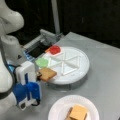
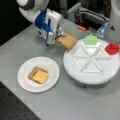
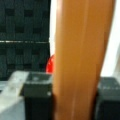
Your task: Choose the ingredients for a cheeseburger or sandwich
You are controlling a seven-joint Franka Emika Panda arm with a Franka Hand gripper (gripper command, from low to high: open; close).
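Observation:
My gripper (image 1: 38,74) (image 2: 59,35) is shut on a tan square bread slice (image 1: 47,74) (image 2: 67,41), an ingredient held flat over the edge of the white divided tray (image 1: 82,72) (image 2: 75,72). In the wrist view the bread slice (image 3: 80,60) stands edge-on between the dark fingers (image 3: 37,100). The sandwich on the white paper plate (image 1: 56,107) (image 2: 25,72) is a tan bread slice (image 2: 32,73) with a yellow cheese slice (image 1: 78,112) (image 2: 40,76) lying on top.
Two compartments of the round tray hold a green piece (image 1: 41,62) (image 2: 90,40) and a red piece (image 1: 55,50) (image 2: 112,48). A grey box with a dark opening (image 1: 40,48) stands behind the tray. A metal post (image 1: 55,15) rises at the table's back.

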